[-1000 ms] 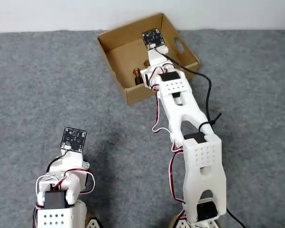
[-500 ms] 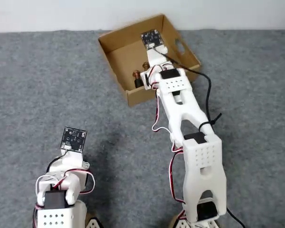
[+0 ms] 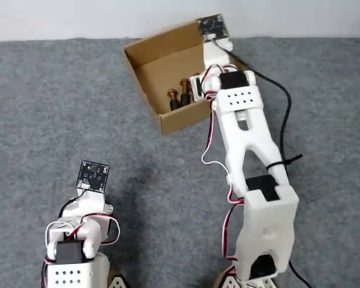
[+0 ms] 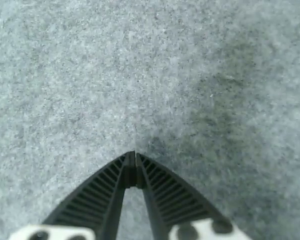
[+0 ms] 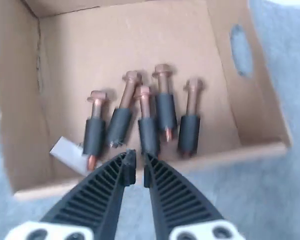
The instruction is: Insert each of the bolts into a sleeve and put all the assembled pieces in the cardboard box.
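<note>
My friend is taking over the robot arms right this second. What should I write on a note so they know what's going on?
Left gripper: fingers shut, empty, over the grey carpet.
Right gripper: fingers open just a crack, empty, above the near wall of the cardboard box.
Things: five assembled pieces lie side by side on the box floor.
Done: all five are put together and boxed.
Left: probably nothing except parking the right arm.
</note>
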